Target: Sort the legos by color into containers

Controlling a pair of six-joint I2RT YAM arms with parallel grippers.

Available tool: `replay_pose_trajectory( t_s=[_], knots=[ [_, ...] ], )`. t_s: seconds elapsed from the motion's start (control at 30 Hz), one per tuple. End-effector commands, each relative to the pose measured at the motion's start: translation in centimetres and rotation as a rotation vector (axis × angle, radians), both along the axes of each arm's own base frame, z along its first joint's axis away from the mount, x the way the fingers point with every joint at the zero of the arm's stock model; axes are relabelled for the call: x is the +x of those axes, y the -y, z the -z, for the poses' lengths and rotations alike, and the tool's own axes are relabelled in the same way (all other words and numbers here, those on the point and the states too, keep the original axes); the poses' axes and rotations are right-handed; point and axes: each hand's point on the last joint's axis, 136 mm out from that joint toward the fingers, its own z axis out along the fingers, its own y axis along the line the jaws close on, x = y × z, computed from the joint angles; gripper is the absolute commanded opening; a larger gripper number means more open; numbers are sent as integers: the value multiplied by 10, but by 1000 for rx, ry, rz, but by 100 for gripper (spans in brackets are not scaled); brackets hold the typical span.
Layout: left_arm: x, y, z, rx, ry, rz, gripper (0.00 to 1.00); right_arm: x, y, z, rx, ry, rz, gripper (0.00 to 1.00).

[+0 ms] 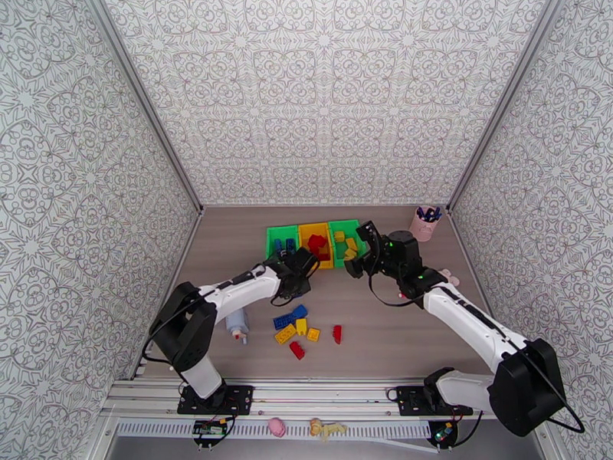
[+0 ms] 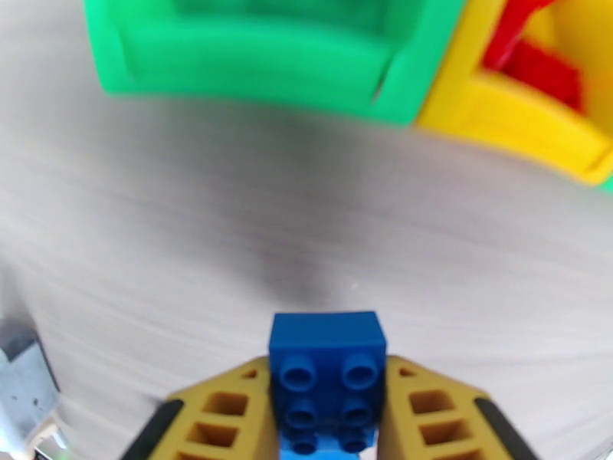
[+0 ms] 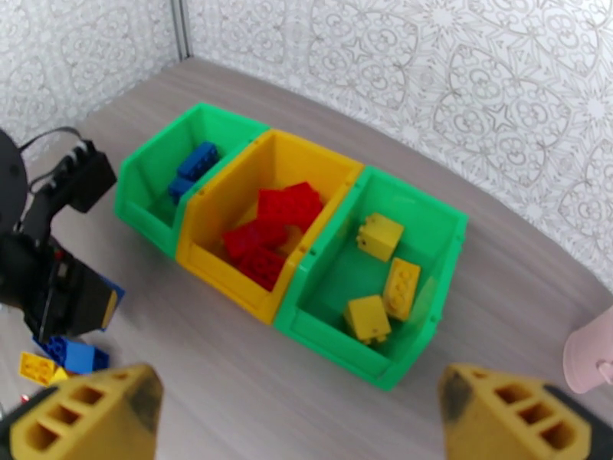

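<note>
A pink cup stood in the far right corner of the wooden table, with dark pens sticking out of it. A white bottle with some blue on it lay on its side on the left of the table. Past the near edge, a small pink toy sat beside a tan toy. Walls with swirly gray patterns stood all around.
</note>
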Motion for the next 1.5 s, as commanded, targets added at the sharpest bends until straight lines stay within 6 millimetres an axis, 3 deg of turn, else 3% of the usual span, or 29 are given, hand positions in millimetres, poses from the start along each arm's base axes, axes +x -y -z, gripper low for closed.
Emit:
replay_pose_trajectory(
  t_s=[0.0, 0.17, 0.3, 0.5, 0.63, 0.77, 0.87, 1.0, 1.13, 1.3, 1.47],
  knots=[
    [29, -8, -47, -2, 143, 5, 30, -2, -12, -31, 124, 32, -43, 99],
    [64, -33, -77, -14, 240, -47, 30, -3, -26, -38, 175, 29, -100, 99],
    [93, -51, -80, -15, 256, -83, 30, -3, -39, -42, 180, 33, -149, 99],
    [137, -66, -65, 7, 237, -106, 30, 0, -50, -43, 173, 33, -172, 99],
    [165, -63, -49, -4, 221, -90, 30, 0, -49, -38, 160, 22, -167, 99],
    [180, -59, -43, 4, 207, -75, 30, -3, -47, -34, 134, 14, -165, 98],
    [182, -57, -41, -1, 200, -79, 34, -5, -46, -32, 120, 12, -168, 98],
    [177, -62, -52, 4, 215, -94, 61, -9, -47, -30, 90, 14, -178, 98],
    [165, -68, -76, 35, 266, -96, 79, -10, -47, -24, 20, 7, -180, 98],
    [133, -75, -103, 52, 342, -63, 96, -22, -58, -4, -86, -34, -234, 96],
    [92, -73, -119, -13, 432, 50, 100, -62, -69, 32, -290, -76, -389, 97]
  ],
)
